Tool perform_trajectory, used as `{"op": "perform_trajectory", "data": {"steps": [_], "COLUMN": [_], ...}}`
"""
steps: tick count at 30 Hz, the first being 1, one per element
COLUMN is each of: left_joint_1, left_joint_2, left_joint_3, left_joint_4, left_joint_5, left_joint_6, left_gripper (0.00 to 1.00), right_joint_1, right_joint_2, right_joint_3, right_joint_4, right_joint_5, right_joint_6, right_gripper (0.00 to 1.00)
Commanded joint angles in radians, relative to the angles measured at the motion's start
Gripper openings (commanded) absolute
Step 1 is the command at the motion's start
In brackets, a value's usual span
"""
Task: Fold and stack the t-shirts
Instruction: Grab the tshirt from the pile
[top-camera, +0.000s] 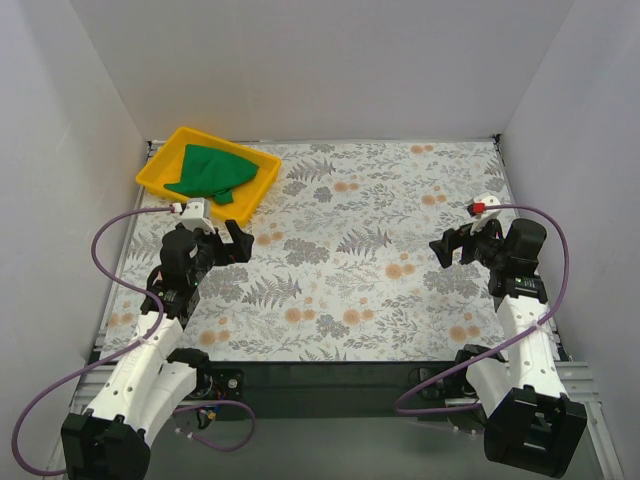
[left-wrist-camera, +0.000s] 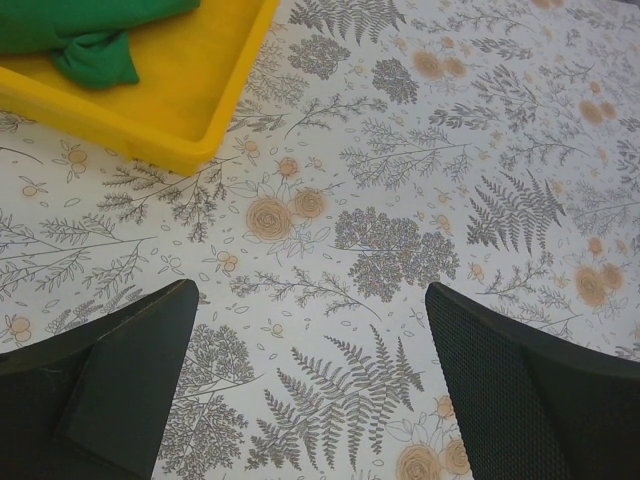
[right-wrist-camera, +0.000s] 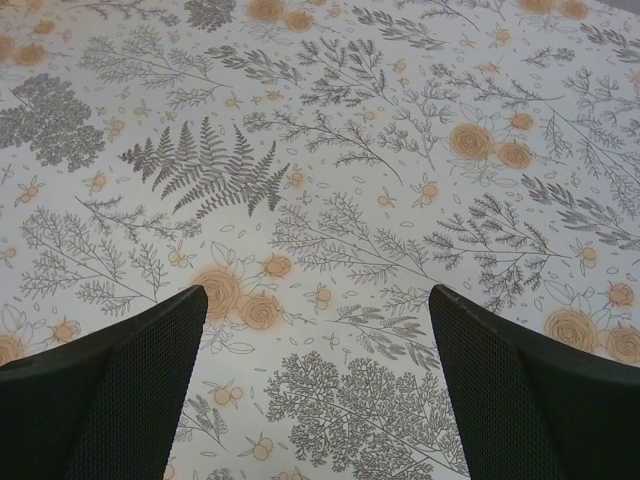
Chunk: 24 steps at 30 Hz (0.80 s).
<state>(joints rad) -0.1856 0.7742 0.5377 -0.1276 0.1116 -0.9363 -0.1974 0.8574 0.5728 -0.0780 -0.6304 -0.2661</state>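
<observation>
Your green t-shirt (top-camera: 210, 172) lies bunched in the yellow tray (top-camera: 152, 180) at the 10 o'clock corner of the surface (top-camera: 380, 270). Your left gripper (top-camera: 228, 240) hangs released near the tray's 6 o'clock. Your right gripper (top-camera: 452, 245), also released, sits at 3 o'clock, well apart.

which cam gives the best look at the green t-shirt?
Top external: the whole green t-shirt lies bunched in the yellow tray. Left wrist catches only an edge of it; right wrist shows none of it.

no readable text, labels, brands or numbers on anything in view
</observation>
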Motion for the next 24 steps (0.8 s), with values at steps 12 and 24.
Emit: {"op": "perform_trajectory", "data": {"steps": [12,24], "left_joint_1": [-0.003,-0.003], "left_joint_2": [-0.015,-0.021], "left_joint_3": [0.022,0.022], "left_joint_4": [-0.001,-0.001], "left_joint_5": [-0.004,-0.015], "left_joint_6": [0.017,0.017], "left_gripper": [0.98,0.98], "right_joint_1": [-0.010,-0.011], "right_joint_2": [-0.006,0.011], "right_joint_3": [0.015,0.039], "right_joint_4": [0.011,0.098], "right_joint_5": [-0.097,0.162], "right_joint_6": [-0.055,-0.005], "right_gripper": [0.98,0.98]}}
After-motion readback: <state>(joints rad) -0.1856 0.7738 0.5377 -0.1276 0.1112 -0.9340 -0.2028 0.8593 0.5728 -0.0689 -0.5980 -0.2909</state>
